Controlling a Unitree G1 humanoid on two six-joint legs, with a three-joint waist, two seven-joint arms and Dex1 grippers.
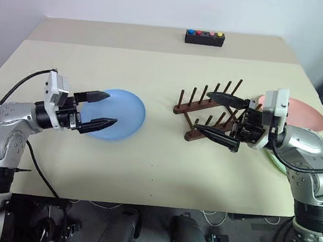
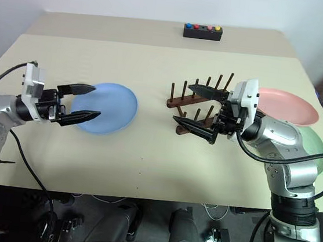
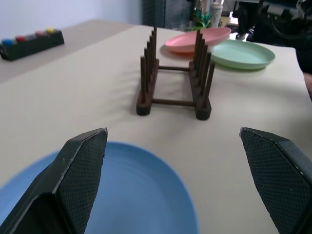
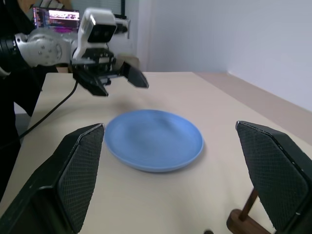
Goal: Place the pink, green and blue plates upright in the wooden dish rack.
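The blue plate (image 1: 121, 116) lies flat on the table, left of centre. My left gripper (image 1: 113, 109) hovers over its left part, open and holding nothing, pointing toward the wooden dish rack (image 1: 193, 105). The rack holds no plates and stands right of centre. My right gripper (image 1: 202, 113) is open just above the rack and points left toward the blue plate (image 4: 153, 139). The pink plate (image 2: 286, 106) lies flat to the right of the rack. The green plate (image 2: 316, 147) lies beside it, partly hidden by my right arm.
A small black box with coloured buttons (image 1: 205, 38) sits at the table's far edge. Bare tabletop (image 1: 156, 167) stretches between the blue plate and the rack and along the near edge. The table ends close to the right of the pink plate.
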